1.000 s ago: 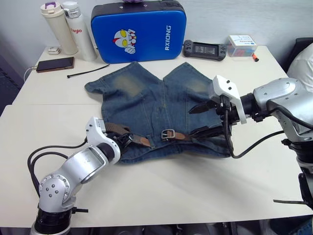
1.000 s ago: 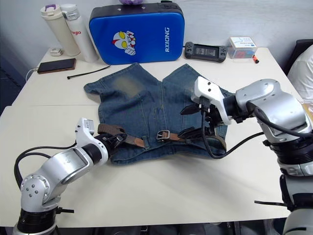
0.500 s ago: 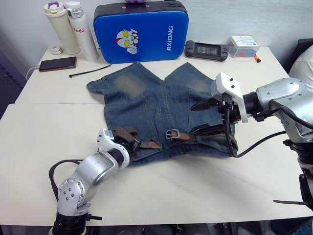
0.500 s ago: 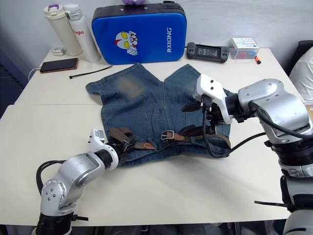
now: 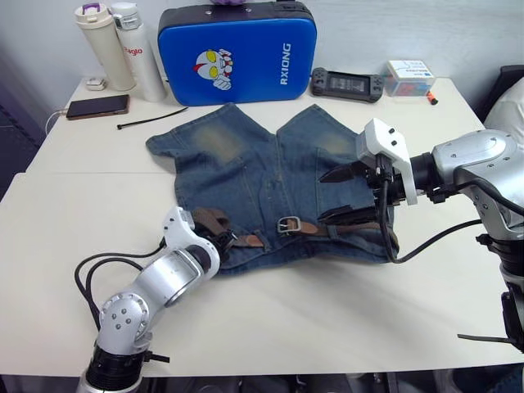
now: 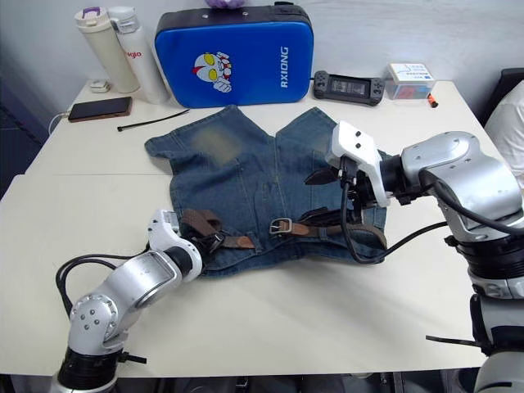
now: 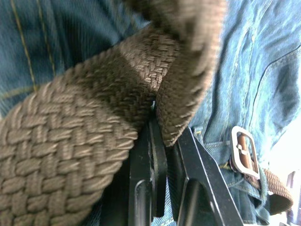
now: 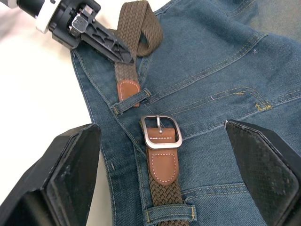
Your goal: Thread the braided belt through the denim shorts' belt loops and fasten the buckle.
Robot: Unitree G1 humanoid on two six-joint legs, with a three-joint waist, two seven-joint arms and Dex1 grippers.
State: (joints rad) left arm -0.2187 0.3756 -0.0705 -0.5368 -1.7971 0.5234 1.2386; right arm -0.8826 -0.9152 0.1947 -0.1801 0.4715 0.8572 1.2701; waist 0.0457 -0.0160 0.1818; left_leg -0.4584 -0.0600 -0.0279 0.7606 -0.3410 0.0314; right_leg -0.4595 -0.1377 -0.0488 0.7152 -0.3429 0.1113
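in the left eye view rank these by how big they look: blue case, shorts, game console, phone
1. shorts
2. blue case, fairly close to the shorts in looks, and it stands farther back, so this order is unsure
3. game console
4. phone, looks only slightly smaller than the console

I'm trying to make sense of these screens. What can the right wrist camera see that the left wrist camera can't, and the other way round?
Right wrist alone: the belt's leather tip tucked under a belt loop, the left gripper pinching the braided belt, and the white table. Left wrist alone: the weave close up, folded over that gripper's fingers. Both: the silver buckle, unfastened, on the denim shorts.
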